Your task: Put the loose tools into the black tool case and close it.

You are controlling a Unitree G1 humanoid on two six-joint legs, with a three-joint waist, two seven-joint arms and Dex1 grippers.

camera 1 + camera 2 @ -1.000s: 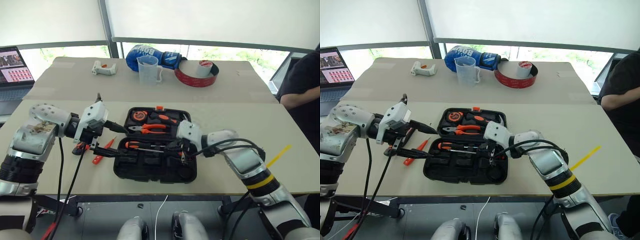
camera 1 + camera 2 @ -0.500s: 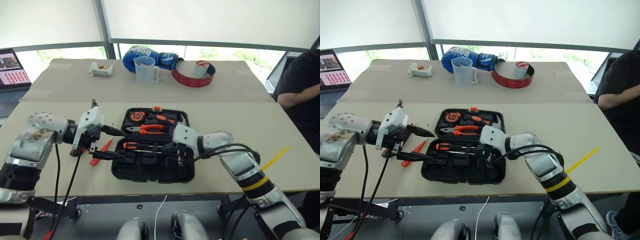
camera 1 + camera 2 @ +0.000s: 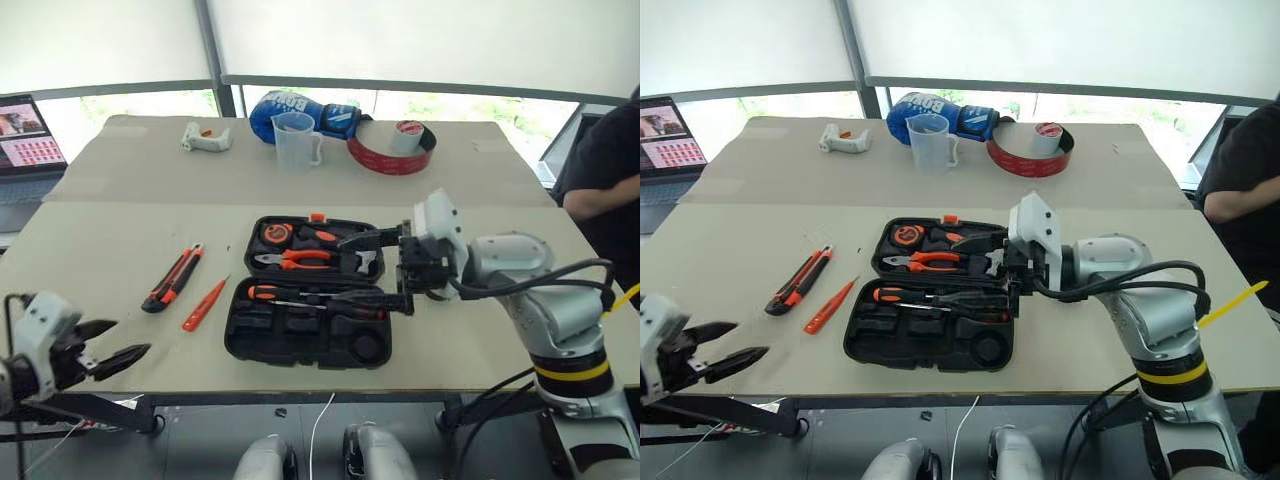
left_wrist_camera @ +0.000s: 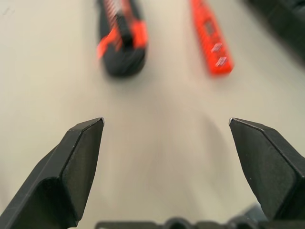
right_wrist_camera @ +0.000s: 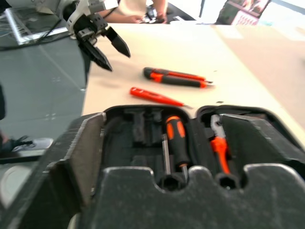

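Note:
The black tool case (image 3: 255,345) lies open mid-table. An orange-and-black screwdriver (image 3: 272,292) rests in its near half, with a darker one beside it. Pliers (image 3: 292,260), a hammer and a tape measure fill the far half. Left of the case, the utility knife (image 3: 172,278) and the slim orange screwdriver (image 3: 205,305) lie loose on the table. The left wrist view shows the knife (image 4: 121,43) and the slim screwdriver (image 4: 209,40) ahead of my open left gripper (image 4: 167,121). That left gripper (image 3: 128,338) hangs by the table's front left edge. My right gripper (image 3: 345,270) hovers open and empty over the case's right side.
At the table's far side are a blue boxing glove (image 3: 300,108), a clear measuring jug (image 3: 297,138), a big red tape roll (image 3: 392,150) and a white holder (image 3: 207,137). A laptop (image 3: 30,130) stands far left. A person (image 3: 605,170) sits at the right.
My right gripper has opened and lifted up out of the case's near half. My left arm has swung away from the case, back and down to the table's front left edge.

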